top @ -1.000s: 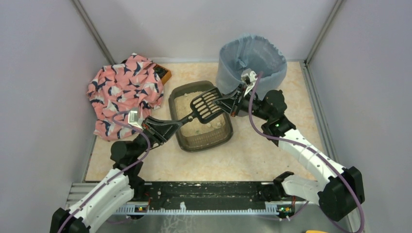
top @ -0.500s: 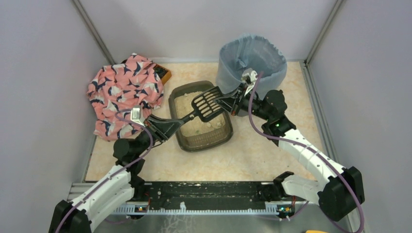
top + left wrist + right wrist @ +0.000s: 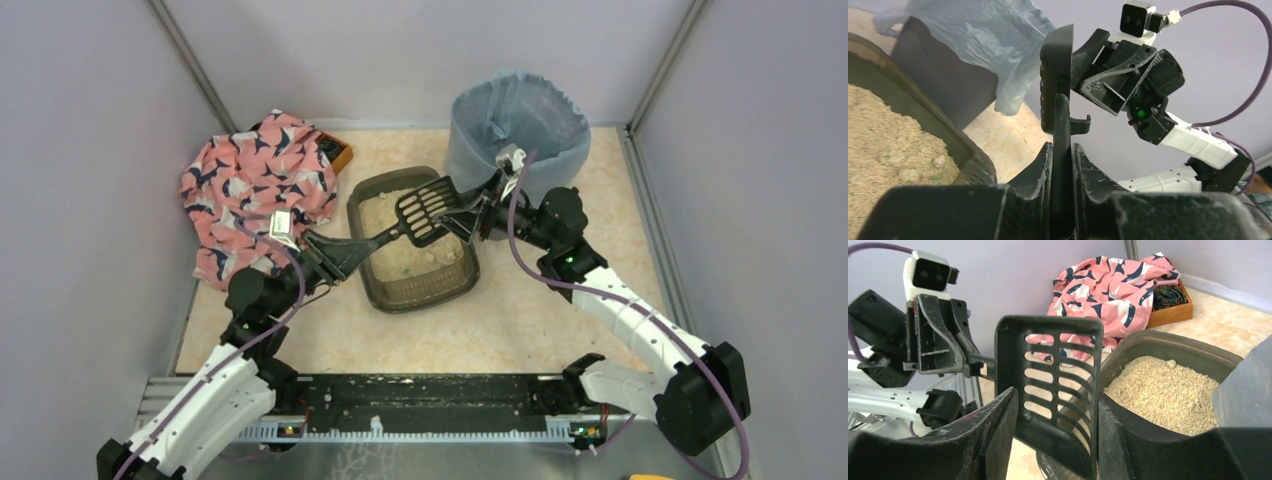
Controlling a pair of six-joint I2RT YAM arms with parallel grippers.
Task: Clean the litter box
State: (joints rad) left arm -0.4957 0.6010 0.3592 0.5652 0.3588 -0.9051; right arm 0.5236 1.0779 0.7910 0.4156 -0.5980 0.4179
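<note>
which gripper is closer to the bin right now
right. the right gripper sits beside the bin, jaws open around the scoop head; the left gripper clamps the scoop handle on the other side of the litter box.

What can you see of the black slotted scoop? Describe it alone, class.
The scoop is black plastic: a slotted blade with a raised rim and a thin handle bearing a small hook. It hangs above the litter box, empty. The left hand clamps its handle; the right hand stands open around its blade.

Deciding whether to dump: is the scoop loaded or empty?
Empty. In the right wrist view the scoop has clear slots and a bare face, with no clumps or granules. The left gripper holds its handle.
</note>
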